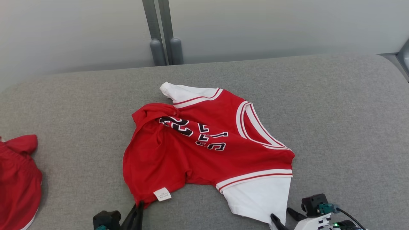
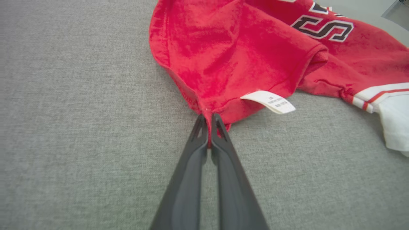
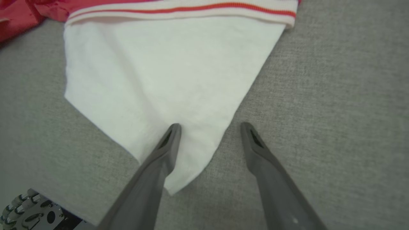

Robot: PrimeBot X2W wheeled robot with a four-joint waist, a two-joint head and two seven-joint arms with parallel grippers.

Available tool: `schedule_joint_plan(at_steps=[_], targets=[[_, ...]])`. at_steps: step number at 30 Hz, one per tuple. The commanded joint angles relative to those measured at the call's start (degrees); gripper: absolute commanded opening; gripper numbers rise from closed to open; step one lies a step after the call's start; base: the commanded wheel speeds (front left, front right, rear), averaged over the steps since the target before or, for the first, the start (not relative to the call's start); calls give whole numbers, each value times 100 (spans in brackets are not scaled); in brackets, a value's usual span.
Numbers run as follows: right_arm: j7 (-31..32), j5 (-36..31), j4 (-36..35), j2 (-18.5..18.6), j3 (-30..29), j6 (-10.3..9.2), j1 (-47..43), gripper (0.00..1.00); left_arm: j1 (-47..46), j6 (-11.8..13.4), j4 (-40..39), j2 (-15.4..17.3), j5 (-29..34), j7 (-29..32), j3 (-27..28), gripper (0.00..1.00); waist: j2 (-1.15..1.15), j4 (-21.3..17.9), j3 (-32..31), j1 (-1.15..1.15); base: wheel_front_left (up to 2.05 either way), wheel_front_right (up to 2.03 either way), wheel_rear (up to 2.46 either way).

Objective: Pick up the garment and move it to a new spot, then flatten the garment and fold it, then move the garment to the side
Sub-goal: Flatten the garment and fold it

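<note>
A red jersey with white sleeves lies rumpled near the middle of a grey cloth surface, its black and white lettering facing up and its striped neckline towards the right of the head view. The left gripper is pinched tight on the near left corner of the red hem. Its two dark fingers are pressed together with a sliver of red cloth caught between the tips, and the fabric bunches into folds just above the grip. A small white label sticks out from the hem just beside that corner, on the side towards the sleeve. The right gripper has its fingers spread wide at the pointed near corner of the white sleeve. One finger lies over the white cloth and the other over the grey surface just past the sleeve's edge, so the corner sits between them, unclamped. Whether the fingertips touch the cloth cannot be told. The other white sleeve lies folded at the far side of the jersey. A second red piece of clothing lies well apart at the left edge of the surface, and two grey posts stand behind the jersey against a pale wall.
</note>
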State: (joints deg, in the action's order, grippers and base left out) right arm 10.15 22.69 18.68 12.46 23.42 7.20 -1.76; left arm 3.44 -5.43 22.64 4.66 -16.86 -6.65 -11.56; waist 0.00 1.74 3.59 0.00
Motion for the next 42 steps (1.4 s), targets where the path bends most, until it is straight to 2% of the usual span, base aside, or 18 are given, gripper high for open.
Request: schedule_joint_plan(at_steps=[1,6,10,12,14,18,22,25,27,31,34,37,38,42], targets=[[97,104,193,-151,195,52,-88,0,10,-38,-80,59,-92,23,32,0,0,18,-71,0,0,0,0],[-158,663,-334,50,-39,28,-76,0,214,-108,-683,181,-513,231,173,0,0,3,-224,0,0,0,0],[-177,1609,-1525,330,-499,30,-187,0,469,-183,-1783,416,-1132,685,93,0,0,-73,-359,0,0,0,0],[-190,2315,-2361,451,-839,31,-225,0,639,-201,-2511,629,-1454,962,120,0,0,-154,-387,0,0,0,0],[-134,2918,-3236,750,-1446,30,-293,0,776,-202,-3443,810,-1852,1257,172,0,0,-194,-366,0,0,0,0],[39,3740,-4515,1105,-2583,31,-111,0,624,-181,-5010,1139,-2437,1820,466,0,0,-264,-184,0,0,0,0],[315,4347,-5292,1438,-3595,31,507,0,-119,-14,-6103,1431,-3032,2521,778,0,0,-273,183,0,0,0,0],[590,4581,-5477,1672,-4105,31,1263,0,-991,163,-6434,1694,-3405,2989,1064,0,0,-293,534,0,0,0,0],[832,4753,-5407,1808,-4285,31,1880,0,-1664,251,-6427,1946,-3523,3288,1227,0,0,-297,820,0,0,0,0],[1441,4682,-4697,2058,-4298,30,3242,0,-3138,345,-5932,2321,-3671,3781,1300,0,0,-238,1501,0,0,0,0],[1867,4245,-3857,2084,-4019,30,4515,0,-4366,371,-5149,2352,-3668,3968,1098,0,0,-119,2073,0,0,0,0],[2123,3664,-3042,1774,-3583,30,5819,0,-5516,375,-4125,2183,-3458,3892,854,0,0,9,2544,0,0,0,0],[2107,3340,-2728,1620,-3449,30,6345,0,-5951,307,-3696,2160,-3290,3819,738,0,0,48,2696,0,0,0,0],[1777,2214,-1707,963,-2991,31,8053,0,-7492,168,-2202,1877,-2715,3049,554,0,0,133,3125,0,0,0,0]])
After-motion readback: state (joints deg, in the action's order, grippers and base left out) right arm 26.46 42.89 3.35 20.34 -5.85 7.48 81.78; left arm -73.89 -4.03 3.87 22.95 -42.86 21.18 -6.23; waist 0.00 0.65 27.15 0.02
